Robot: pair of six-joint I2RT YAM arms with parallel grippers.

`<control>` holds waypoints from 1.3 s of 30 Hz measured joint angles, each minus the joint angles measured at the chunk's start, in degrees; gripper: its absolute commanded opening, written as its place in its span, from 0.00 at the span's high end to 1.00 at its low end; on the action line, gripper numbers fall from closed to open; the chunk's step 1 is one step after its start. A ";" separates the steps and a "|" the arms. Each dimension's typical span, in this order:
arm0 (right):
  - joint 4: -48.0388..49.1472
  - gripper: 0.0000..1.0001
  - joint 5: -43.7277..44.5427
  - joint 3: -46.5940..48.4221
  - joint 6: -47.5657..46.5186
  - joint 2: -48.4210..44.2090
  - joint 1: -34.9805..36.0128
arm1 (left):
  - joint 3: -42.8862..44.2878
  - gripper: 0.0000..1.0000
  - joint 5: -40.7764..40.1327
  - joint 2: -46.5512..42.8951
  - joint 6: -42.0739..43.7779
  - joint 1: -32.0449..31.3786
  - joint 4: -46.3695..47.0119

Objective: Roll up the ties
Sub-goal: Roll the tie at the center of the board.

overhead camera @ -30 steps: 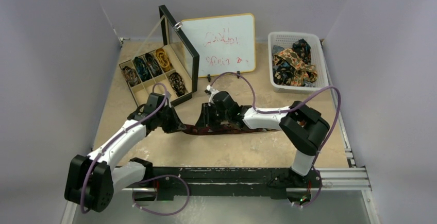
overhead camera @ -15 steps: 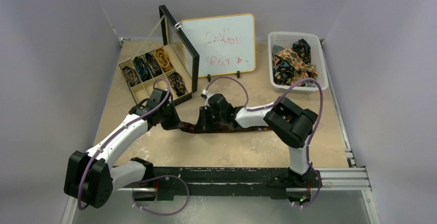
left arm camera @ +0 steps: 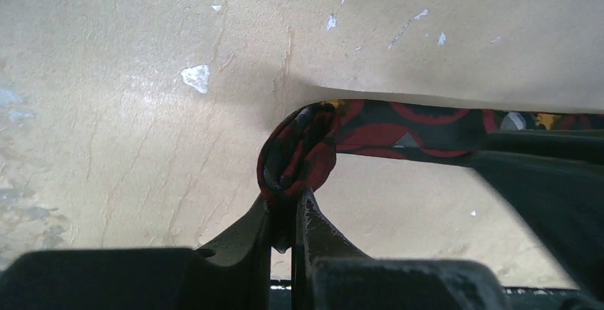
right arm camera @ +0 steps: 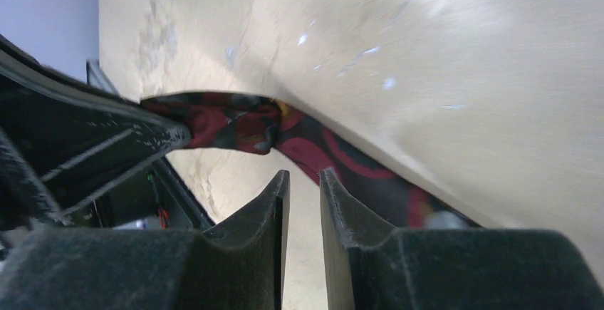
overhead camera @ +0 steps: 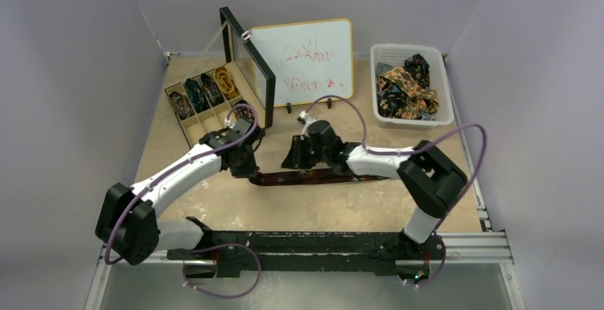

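Note:
A dark maroon tie [overhead camera: 313,177] with red patterning lies stretched left to right across the middle of the table. My left gripper [overhead camera: 247,167] is shut on its left end, where the fabric curls into a small loop [left arm camera: 295,155] right above the pinched fingertips [left arm camera: 313,214]. My right gripper [overhead camera: 293,159] hovers just behind the tie, to the right of the left one. Its jaws stand a narrow gap apart with nothing between them [right arm camera: 304,177]. The tie [right arm camera: 235,121] runs past just beyond those tips. More ties fill the white basket [overhead camera: 445,82] and the box.
A compartment box [overhead camera: 186,130] with rolled ties sits at the far left, its black framed lid [overhead camera: 249,68] standing upright. A whiteboard [overhead camera: 303,60] stands behind the centre. The white basket is at the far right. The arms' rail [overhead camera: 313,242] runs along the near edge.
The left gripper has kept the tie's end almost where it was. The right gripper has come off the tie and shifted right and back, its elbow swinging outward.

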 measured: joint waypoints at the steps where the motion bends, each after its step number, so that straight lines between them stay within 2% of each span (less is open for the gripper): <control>1: -0.44 0.73 1.20 -1.66 -0.02 -3.08 -1.79 | 0.96 1.00 -1.42 1.18 -0.70 -1.22 -0.76; 5: -2.01 0.69 5.09 -4.35 -0.11 -9.90 -5.66 | 4.59 1.00 -5.90 5.18 -3.41 -5.79 -3.34; 15: -4.52 0.62 12.68 -11.19 1.14 -17.07 -6.80 | 14.53 1.00 -14.27 18.49 -8.70 -16.79 -8.33; 18: -5.09 0.58 13.49 -13.20 2.19 -18.82 -7.34 | 17.31 0.87 -15.67 22.77 -9.22 -20.00 -9.05; 22: -4.76 0.55 13.66 -14.60 3.17 -20.00 -7.93 | 19.17 0.74 -15.65 26.10 -8.94 -22.75 -8.02; 30: -3.93 0.44 12.61 -17.88 4.24 -21.40 -8.50 | 19.28 0.50 -11.67 27.12 -5.86 -23.12 -2.16; 34: -3.85 0.35 11.63 -18.40 4.31 -22.29 -8.94 | 18.03 0.46 -6.88 25.33 -3.39 -22.67 3.13; 36: -3.56 0.29 11.47 -18.40 4.17 -22.97 -9.20 | 17.00 0.45 -4.63 22.95 -2.34 -21.94 4.90; 39: -2.73 0.25 11.10 -18.40 3.08 -24.85 -9.84 | 14.82 0.43 -1.09 16.96 -0.92 -19.26 7.52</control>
